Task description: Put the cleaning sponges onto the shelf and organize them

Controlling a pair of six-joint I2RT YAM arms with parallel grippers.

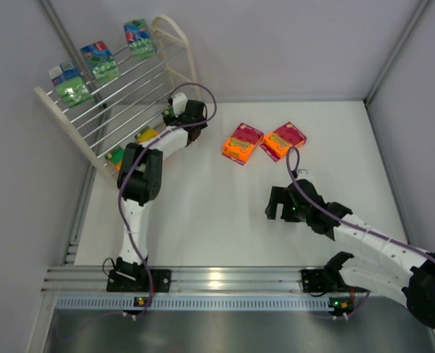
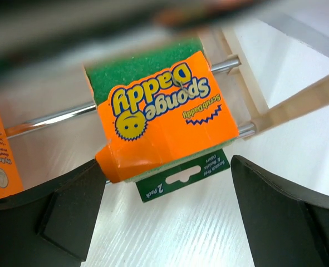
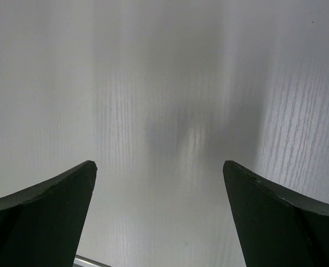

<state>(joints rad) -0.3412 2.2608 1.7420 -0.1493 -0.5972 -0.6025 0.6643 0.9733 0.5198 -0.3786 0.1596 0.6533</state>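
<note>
Left jaws spread, pinching nothing; orange pack point(image 2: 158, 117) rests just ahead on the shelf point(image 1: 140, 88); right jaws spread, empty, over the bench point(image 1: 202, 220); magenta-labelled pack point(image 1: 283, 140) lies beyond them, long axis diagonal, nearer the right arm.

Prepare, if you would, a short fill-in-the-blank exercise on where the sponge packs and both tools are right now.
1. The shelf carries ___ green sponge packs on its upper tier.
2. Two orange packs with magenta labels lie on the ___.
3. The left tool stands ___, facing a Sponge Daddy pack on the rods.
4. The right tool is open and holds ___.

Missing words: three; table; open; nothing.
</note>
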